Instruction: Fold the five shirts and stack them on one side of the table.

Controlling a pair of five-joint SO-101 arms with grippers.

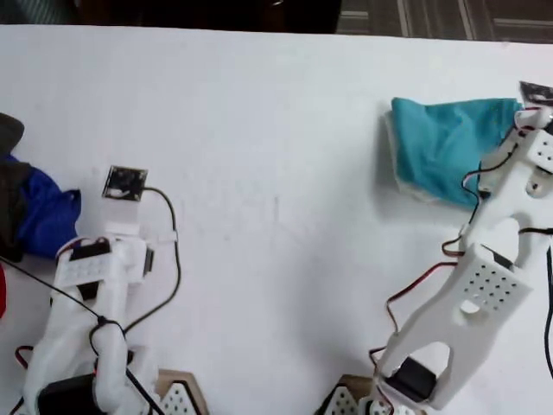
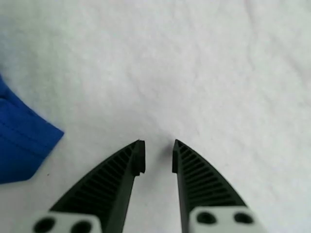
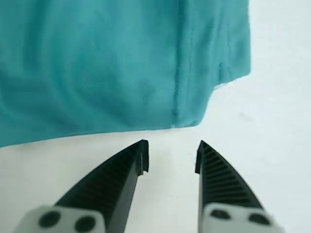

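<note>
right wrist view shows the right tool (image 3: pixel 171 158) with its two dark ribbed fingers spread apart and nothing between them, hanging over the white surface (image 3: pixel 272 121). the teal shirt (image 3: pixel 97 63) lies just beyond the fingertips, its folded edge and seam close to them but not touching. in the high view the teal shirt (image 1: pixel 445 147) sits folded at the far right of the surface (image 1: pixel 276 130), with the right arm (image 1: pixel 484 277) stretched up along its right edge and partly over it. the left wrist view shows the left tool (image 2: pixel 158 156) with a narrow gap between its fingers, gripping nothing, over bare surface; the blue shirt (image 2: pixel 19 145) lies off to one side of it, near but apart. in the high view the blue shirt (image 1: pixel 47 216) is crumpled at the left edge of the surface, beside a dark garment (image 1: pixel 10 177) and just left of the left arm (image 1: pixel 86 294).
</note>
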